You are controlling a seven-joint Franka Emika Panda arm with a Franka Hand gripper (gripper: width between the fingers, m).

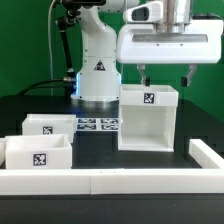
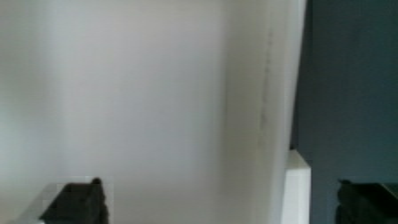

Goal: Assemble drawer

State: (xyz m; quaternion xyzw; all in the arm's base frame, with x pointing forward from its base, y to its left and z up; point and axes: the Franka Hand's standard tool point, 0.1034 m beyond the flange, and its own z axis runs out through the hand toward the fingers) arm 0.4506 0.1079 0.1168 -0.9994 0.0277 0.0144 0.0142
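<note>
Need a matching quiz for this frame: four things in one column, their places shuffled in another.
1. tall white boxy plastic casing
2. nearer shallow white plastic tray
3. thin flat white marker board
4. long low white rail

A. along the front, nearest the camera
B. right below the open gripper
C. far at the exterior view's left
D. lying flat mid-scene, farther back

Pairs: 1-B; 2-C; 3-D; 4-A

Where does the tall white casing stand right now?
In the exterior view the casing stands right of centre, just below the open gripper, with the two trays on its left and the rail in front.
</note>
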